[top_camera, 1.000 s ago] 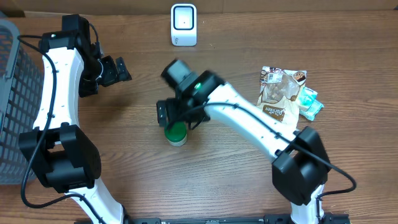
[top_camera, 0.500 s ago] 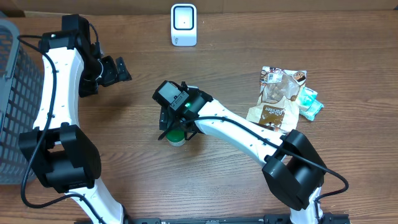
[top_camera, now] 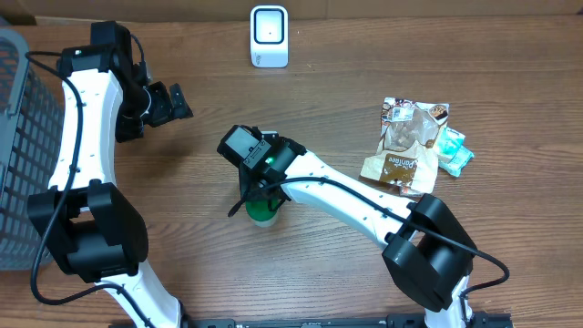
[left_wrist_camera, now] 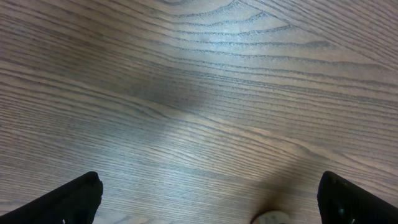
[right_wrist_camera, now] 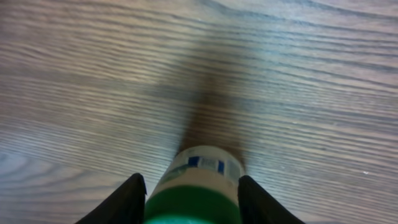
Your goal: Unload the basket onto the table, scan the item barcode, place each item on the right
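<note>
The right hand is clenched partway, both fingers pressed against the sides of the green-capped tub, which stands on the bench directly between them. The left hand, well apart from it, is spread wide over bare wood and holds nothing. The scanner stands well beyond the right hand. A second ago the right hand gaped wide above the tub; it has since closed in. The left hand has not moved.
</note>
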`<state>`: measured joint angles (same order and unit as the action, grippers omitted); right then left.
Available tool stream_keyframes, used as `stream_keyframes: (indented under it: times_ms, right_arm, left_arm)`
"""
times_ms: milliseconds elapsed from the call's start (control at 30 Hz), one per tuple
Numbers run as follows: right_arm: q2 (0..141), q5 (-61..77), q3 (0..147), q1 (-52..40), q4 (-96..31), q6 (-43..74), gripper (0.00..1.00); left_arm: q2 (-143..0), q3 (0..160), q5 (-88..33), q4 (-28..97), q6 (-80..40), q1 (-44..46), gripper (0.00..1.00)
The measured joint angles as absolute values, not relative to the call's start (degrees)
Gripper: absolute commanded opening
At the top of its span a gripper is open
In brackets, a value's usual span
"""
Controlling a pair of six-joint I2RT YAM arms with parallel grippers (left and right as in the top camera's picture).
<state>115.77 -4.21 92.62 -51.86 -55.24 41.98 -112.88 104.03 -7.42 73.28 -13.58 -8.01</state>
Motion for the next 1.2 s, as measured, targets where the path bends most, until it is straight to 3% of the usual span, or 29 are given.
stream_keyframes:
  times_ms: [133, 200, 233, 367, 400, 733, 900, 1033, 1133, 1200]
  right_arm:
    - [115.79, -4.01, 92.6, -51.83, -56.21, 35.83, 0.46]
    - [115.79, -3.99, 92.6, -51.72, -56.31, 32.08, 0.57]
    - [115.79, -3.77, 92.62, -51.57, -56.82, 29.32, 0.72]
    - [115.87, -1.39, 93.71, -50.54, -60.01, 23.88, 0.98]
    - [115.92, 0.12, 94.45, -50.17, -60.86, 23.24, 1.0]
    - [115.94, 8.16, 95.2, -51.75, -64.1, 28.47, 0.95]
    - [116.01, 6.98, 92.01, -53.25, -64.12, 31.35, 0.76]
    - [116.01, 4.8, 91.74, -53.28, -64.05, 32.12, 0.75]
    - [116.01, 2.98, 91.74, -53.23, -63.81, 30.28, 0.65]
    - [116.01, 2.48, 91.74, -53.21, -63.81, 28.58, 0.64]
  left_arm:
    - [-112.88, 104.03, -7.42, 73.28, -13.61, -8.01, 1.0]
    - [-112.88, 104.03, -7.42, 73.28, -13.58, -8.01, 1.0]
    - [-112.88, 104.03, -7.42, 73.28, -13.58, -8.01, 0.99]
    - [-112.88, 104.03, -7.42, 73.28, -13.58, -8.01, 1.0]
    - [-112.88, 104.03, -7.4, 73.25, -13.58, -8.01, 0.99]
    - [-112.88, 104.03, -7.42, 73.28, -13.58, -8.01, 1.0]
    - [-112.88, 104.03, -7.42, 73.28, -13.58, -8.01, 1.0]
    - [-112.88, 104.03, -7.42, 73.28, -13.58, -8.01, 1.0]
    - [-112.88, 104.03, -7.42, 73.28, -13.58, -8.01, 1.0]
    - [-112.88, 104.03, -7.42, 73.28, -13.58, -8.01, 1.0]
